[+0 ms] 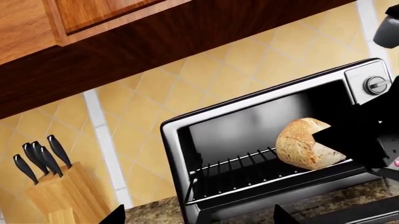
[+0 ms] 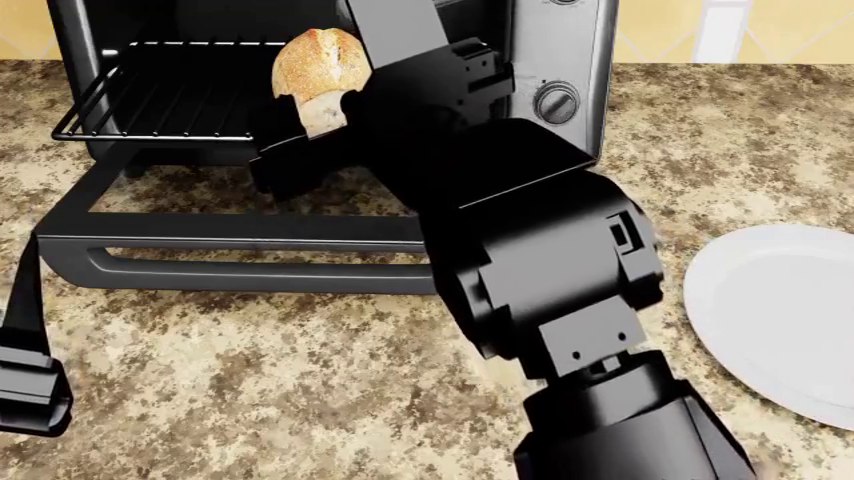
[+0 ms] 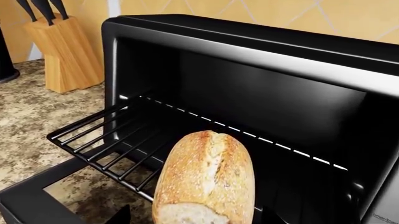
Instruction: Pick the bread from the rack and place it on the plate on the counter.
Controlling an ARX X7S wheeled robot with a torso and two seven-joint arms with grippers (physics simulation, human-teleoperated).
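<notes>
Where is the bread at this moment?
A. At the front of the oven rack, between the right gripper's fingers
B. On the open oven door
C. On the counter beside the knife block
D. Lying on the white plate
A: the bread sits over the front of the rack with the right gripper around it; the plate holds nothing.

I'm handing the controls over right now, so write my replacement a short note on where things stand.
Right gripper: shut on the golden-brown speckled half-loaf of bread, with a finger on either side of it in the right wrist view.
Left gripper: low at the head view's left edge, idle; open or shut cannot be told.
Bread: at the front of the black wire rack of the open toaster oven; whether it is lifted clear is unclear.
Round white plate: empty, on the speckled granite counter to the robot's right.
Done: reach and grasp.
Left: carry the bread to the plate and release.
</notes>
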